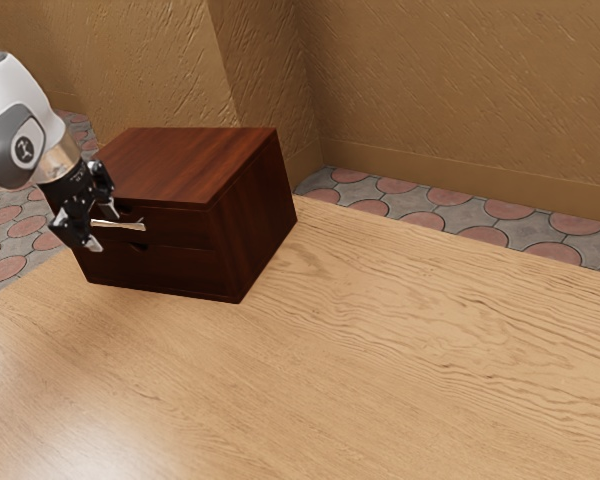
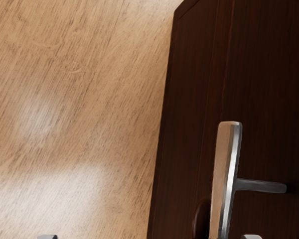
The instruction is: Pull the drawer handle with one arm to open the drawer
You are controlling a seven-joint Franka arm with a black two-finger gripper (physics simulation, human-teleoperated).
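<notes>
**Item 1. Cabinet.** Dark reddish-brown wooden drawer cabinet (image 1: 195,160), box-shaped with a flat top. It stands on the table toward the exterior view's left, with its front face turned toward the arm. A horizontal seam divides the front into an upper and a lower drawer. Whether the upper drawer is out at all cannot be told from the exterior view. In the wrist view the dark front panel (image 2: 269,74) rises straight from the table.

**Item 2. Handle.** Slim brushed-silver metal bar handle (image 1: 120,225) on the upper drawer front, lying level across it. In the wrist view the bar (image 2: 225,174) stands off the panel on a short metal post (image 2: 261,186).

**Item 3. Gripper.** Black two-finger gripper (image 1: 95,222) at the end of a white and grey arm (image 1: 15,125) that comes in from the exterior view's left. The fingers are spread wide, one above the bar and one below it, so the handle lies between them (no grip on it from both sides is visible). The pale fingertips (image 2: 250,236) show at the edge of the wrist view, well apart, with the bar nearer one of them.

**Item 4. Table.** Light oak-grain wooden table (image 1: 380,350), which bears the cabinet.

**Item 5. Surroundings.** Floor of round reddish tiles set in grey (image 1: 460,212), and a rough tan plaster wall (image 1: 460,80) behind it.
</notes>
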